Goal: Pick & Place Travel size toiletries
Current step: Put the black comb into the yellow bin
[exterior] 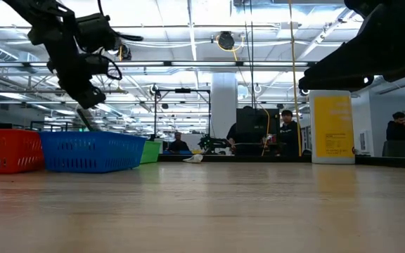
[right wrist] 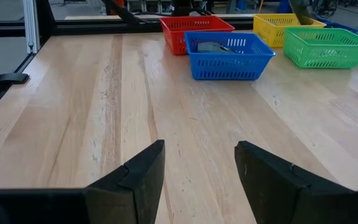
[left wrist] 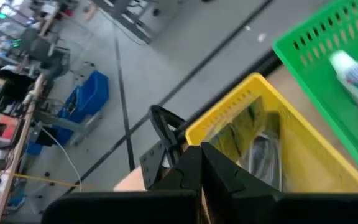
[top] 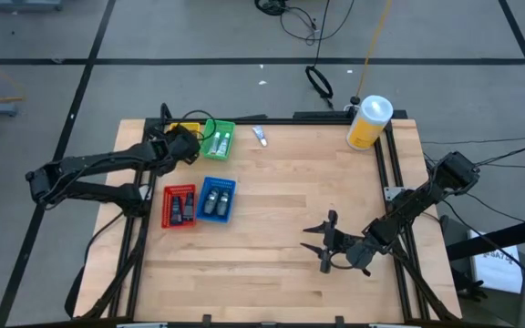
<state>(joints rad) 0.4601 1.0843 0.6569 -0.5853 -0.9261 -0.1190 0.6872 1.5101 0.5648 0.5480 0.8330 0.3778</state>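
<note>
My left gripper (top: 186,142) (left wrist: 201,155) hovers shut over the yellow tray (left wrist: 229,118), at the table's far left. Dark oblong pieces (left wrist: 263,152) lie in that tray. The green tray (top: 219,139) beside it holds white tubes (left wrist: 353,74). One white tube (top: 259,136) lies alone on the table's far part, right of the green tray. The red tray (top: 180,206) and blue tray (top: 215,199) hold dark and grey items. My right gripper (top: 322,244) (right wrist: 199,162) waits open above bare wood at the near right.
A big yellow container with a white lid (top: 369,121) stands at the table's far right corner. A black frame rail (top: 392,173) runs along the right edge. Bare wood spans the table's middle (top: 290,200) between the trays and my right gripper. People stand in the room beyond.
</note>
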